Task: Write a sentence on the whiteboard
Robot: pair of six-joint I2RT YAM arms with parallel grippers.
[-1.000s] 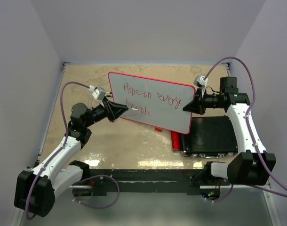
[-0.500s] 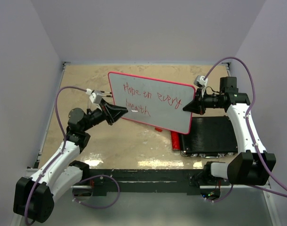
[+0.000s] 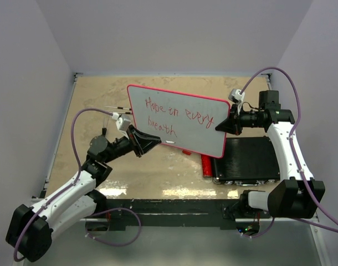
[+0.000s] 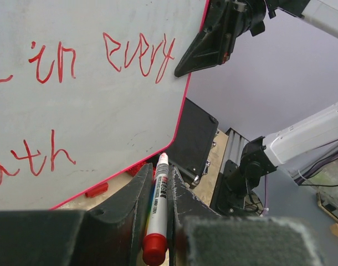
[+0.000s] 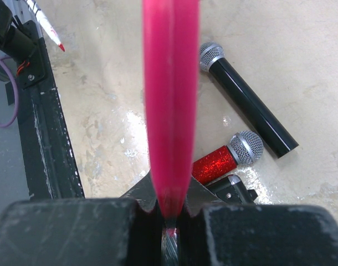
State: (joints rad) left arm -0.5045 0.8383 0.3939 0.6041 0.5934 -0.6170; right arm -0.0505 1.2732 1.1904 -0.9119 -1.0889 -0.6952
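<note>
Evidently the right pincer [image 3: 221,126] is clamped on the whiteboard [image 3: 196,130] by its right edge to hold it tilted up off the tabletop [image 3: 102,100], facing the left pincer [image 3: 153,142] — clenched on a red marker [image 4: 157,206], its tip just off the lower edge, below the sentence [image 3: 178,115].

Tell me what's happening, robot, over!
Left gripper shut on marker, tip off whiteboard. Right gripper clamping its edge. Sentence reads Hope in every breath. Microphones below, not blocking.

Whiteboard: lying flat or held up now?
Held up at a tilt: the right gripper clamps the whiteboard by its red edge, table showing underneath.
</note>
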